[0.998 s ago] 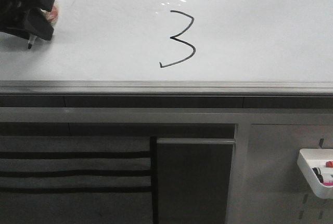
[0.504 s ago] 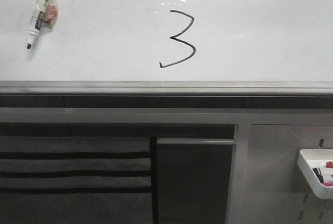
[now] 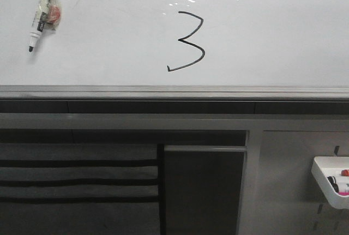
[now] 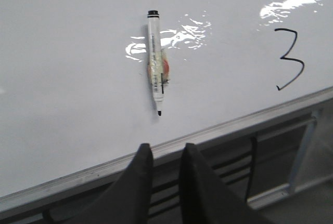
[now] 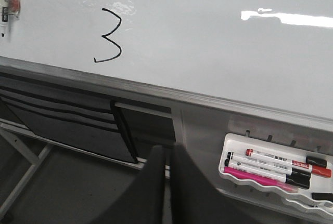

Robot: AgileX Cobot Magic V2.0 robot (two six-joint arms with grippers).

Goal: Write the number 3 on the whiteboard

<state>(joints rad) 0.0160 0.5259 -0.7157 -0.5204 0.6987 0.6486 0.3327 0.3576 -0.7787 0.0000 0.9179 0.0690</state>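
The number 3 (image 3: 188,43) is drawn in thin black line on the whiteboard (image 3: 272,33), near the middle and just above the grey bottom rail (image 3: 174,90). It also shows in the left wrist view (image 4: 290,60) and the right wrist view (image 5: 110,36). A black-tipped marker (image 3: 42,14) stays on the board at the upper left, uncapped, tip down. My left gripper (image 4: 165,148) is open and empty, drawn back from the marker (image 4: 156,70), level with the rail. My right gripper (image 5: 167,151) is shut and empty, low, below the board. Neither gripper shows in the front view.
A white tray (image 5: 276,174) with black, red and pink markers hangs on the grey pegboard panel (image 3: 289,191) below the board at the right. A dark slotted holder (image 3: 76,180) and a dark panel (image 3: 204,188) sit under the rail.
One second ago my left gripper was on the marker at the upper left of the front view. It has let go and drawn back out of that view. The marker stays on the board.
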